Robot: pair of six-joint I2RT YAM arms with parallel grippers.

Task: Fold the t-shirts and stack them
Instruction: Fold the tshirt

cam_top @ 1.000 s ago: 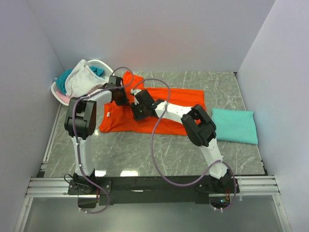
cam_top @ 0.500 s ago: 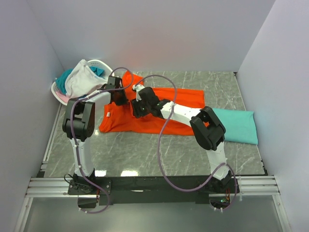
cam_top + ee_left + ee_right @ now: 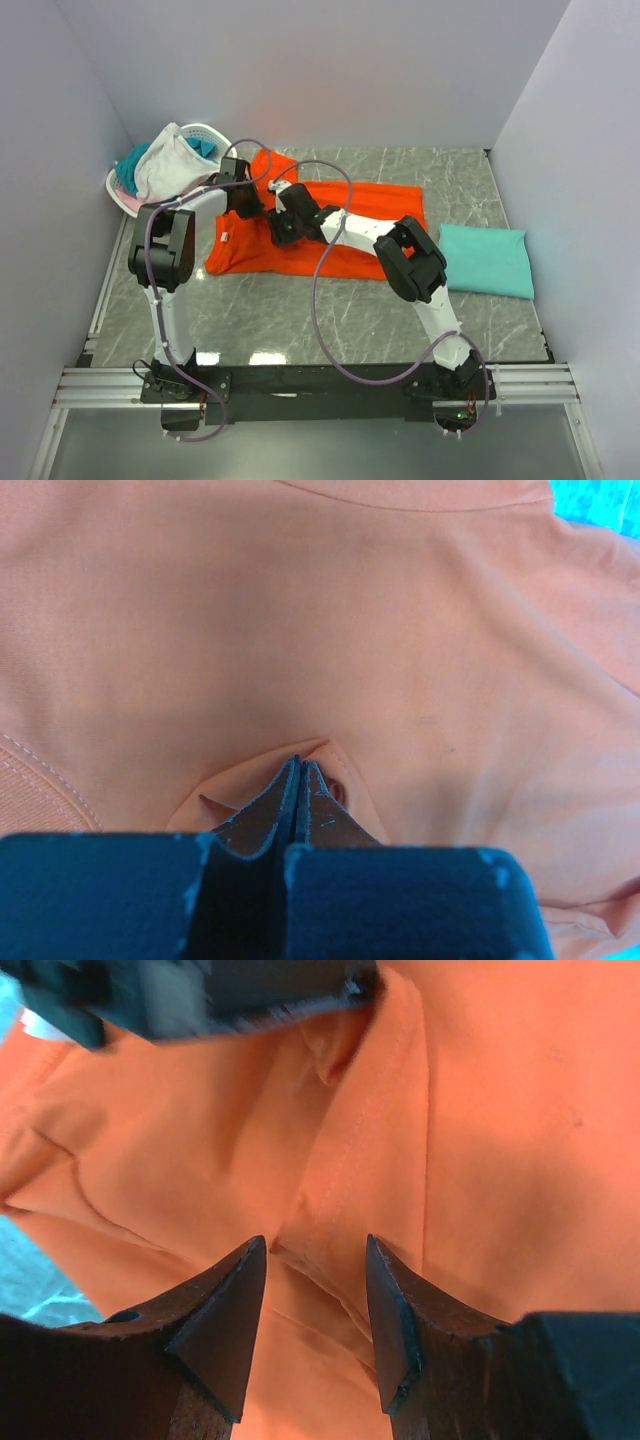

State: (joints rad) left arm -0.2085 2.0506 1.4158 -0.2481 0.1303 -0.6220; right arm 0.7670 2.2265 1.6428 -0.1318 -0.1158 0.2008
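The large orange t-shirt (image 3: pixel 370 205) lies spread across the middle of the table. My left gripper (image 3: pixel 247 198) is at the shirt's left end, shut on a small pucker of the orange cloth (image 3: pixel 300 610) that rises round its tips (image 3: pixel 298 765). Just right of it, my right gripper (image 3: pixel 280 222) presses down on the same shirt (image 3: pixel 500 1140). It stands open (image 3: pixel 315 1245), its fingers either side of a hemmed fold. A folded teal t-shirt (image 3: pixel 487 260) lies at the right.
A white perforated basket (image 3: pixel 212 130) stands at the back left, holding a white garment (image 3: pixel 170 160), a teal one (image 3: pixel 130 160) and a pink one (image 3: pixel 128 200). Walls close in the table on the left, back and right.
The right arm's elbow swung out to the right and came back. Its gripper stayed on the orange shirt and ended almost where it began. The left gripper kept its pinch.
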